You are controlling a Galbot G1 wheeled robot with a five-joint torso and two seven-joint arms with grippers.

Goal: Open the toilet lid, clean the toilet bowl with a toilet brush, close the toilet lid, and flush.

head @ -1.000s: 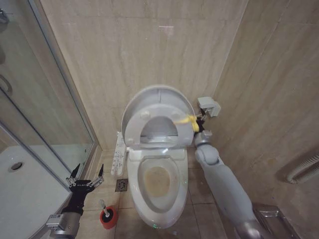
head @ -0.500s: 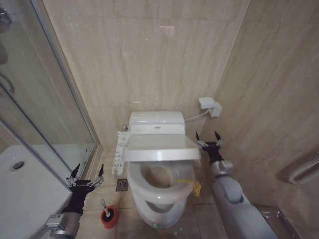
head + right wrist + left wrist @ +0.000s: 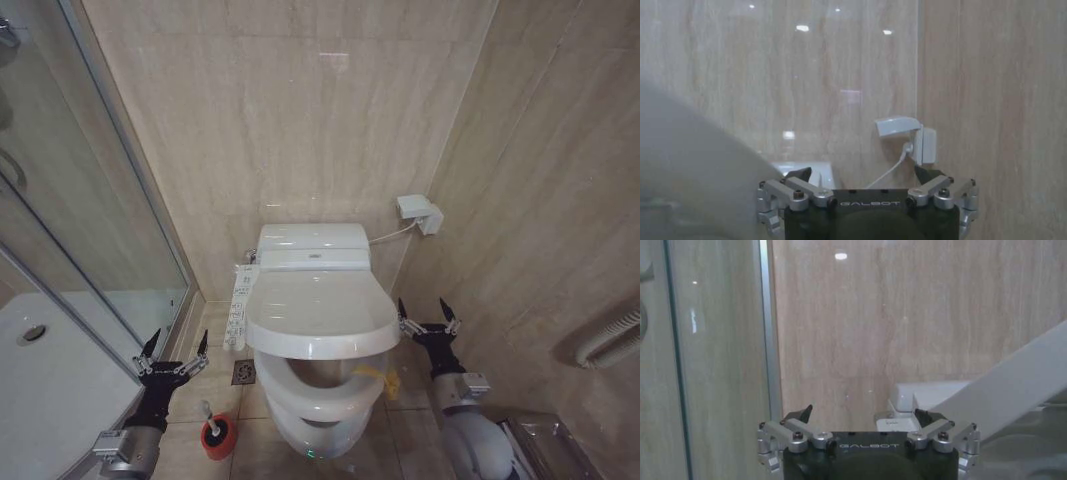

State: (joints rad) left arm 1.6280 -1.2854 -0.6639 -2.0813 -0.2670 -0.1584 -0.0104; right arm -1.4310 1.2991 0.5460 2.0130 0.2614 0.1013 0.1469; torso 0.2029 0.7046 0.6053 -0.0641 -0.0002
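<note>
The lid point(image 3: 322, 315) hangs half-lowered over the bowl point(image 3: 318, 425). The right gripper point(image 3: 429, 321) is beside it, released. The left gripper point(image 3: 172, 352) is spread above the brush point(image 3: 208, 415).

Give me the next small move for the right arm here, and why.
Probably bring the right gripper over the toilet lid and press it flat. The lid sits partway down, tilted above the toilet bowl, not yet shut. The gripper is open beside its edge, holding nothing. The toilet brush stands in its holder; the left gripper waits open.
</note>
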